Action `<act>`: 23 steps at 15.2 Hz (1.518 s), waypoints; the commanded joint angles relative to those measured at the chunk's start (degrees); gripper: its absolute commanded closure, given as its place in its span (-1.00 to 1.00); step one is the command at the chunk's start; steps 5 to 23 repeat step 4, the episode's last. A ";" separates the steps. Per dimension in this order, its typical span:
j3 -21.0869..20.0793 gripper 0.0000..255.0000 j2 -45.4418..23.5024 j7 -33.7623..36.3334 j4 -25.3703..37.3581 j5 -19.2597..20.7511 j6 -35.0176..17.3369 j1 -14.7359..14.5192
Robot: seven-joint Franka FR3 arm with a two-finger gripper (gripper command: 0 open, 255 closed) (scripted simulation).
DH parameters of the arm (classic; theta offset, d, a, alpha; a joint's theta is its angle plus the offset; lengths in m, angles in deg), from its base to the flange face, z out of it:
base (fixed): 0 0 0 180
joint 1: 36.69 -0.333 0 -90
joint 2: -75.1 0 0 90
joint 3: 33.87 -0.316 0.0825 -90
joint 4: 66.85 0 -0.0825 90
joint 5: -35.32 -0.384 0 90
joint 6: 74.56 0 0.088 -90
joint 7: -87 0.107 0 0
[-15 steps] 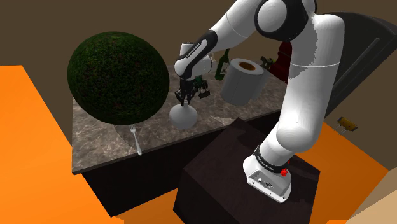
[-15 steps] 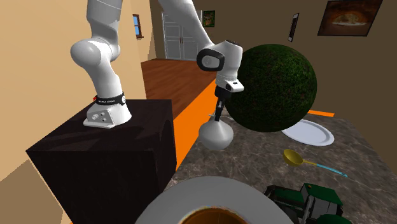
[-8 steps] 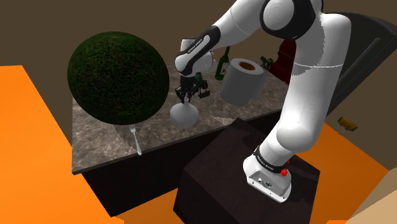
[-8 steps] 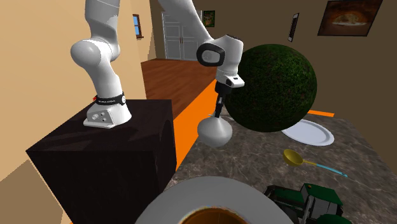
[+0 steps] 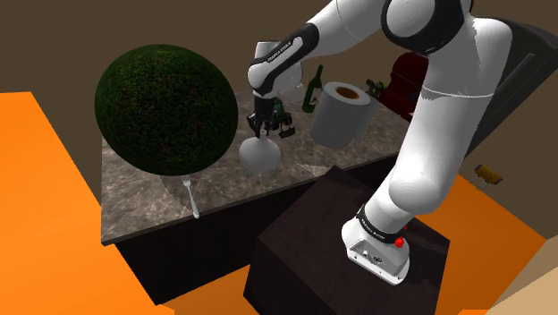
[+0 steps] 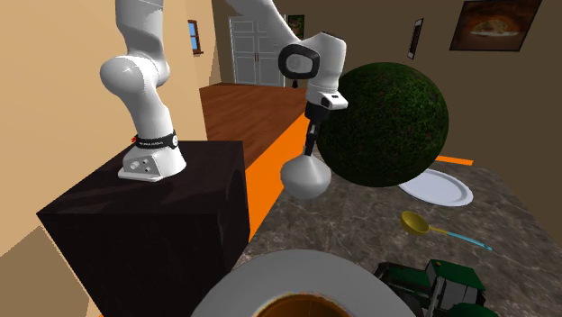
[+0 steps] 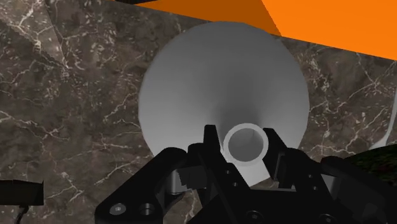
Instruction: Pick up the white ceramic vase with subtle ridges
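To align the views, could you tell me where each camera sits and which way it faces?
Shoulder view: behind the stand, looking down over the counter; arm shows.
Second exterior view: across the counter, facing the stand; arm shows.
Wrist view: at the wrist, looking down onto the vase; black fingers show.
Shared: the gripper clasping the vase's neck.

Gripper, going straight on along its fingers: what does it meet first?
The gripper clasps the white vase by its neck, so the vase's round body lies directly ahead. Beyond it is the dark marbled countertop, which the vase's base would probably touch first; the gap is hard to judge.
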 commanded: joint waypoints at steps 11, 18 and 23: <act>0.18 1.00 1.92 0.19 0.47 0.39 2.34 -0.02; 0.18 1.00 1.92 0.19 0.47 0.39 2.34 -0.02; 0.18 1.00 1.92 0.19 0.47 0.39 2.34 -0.02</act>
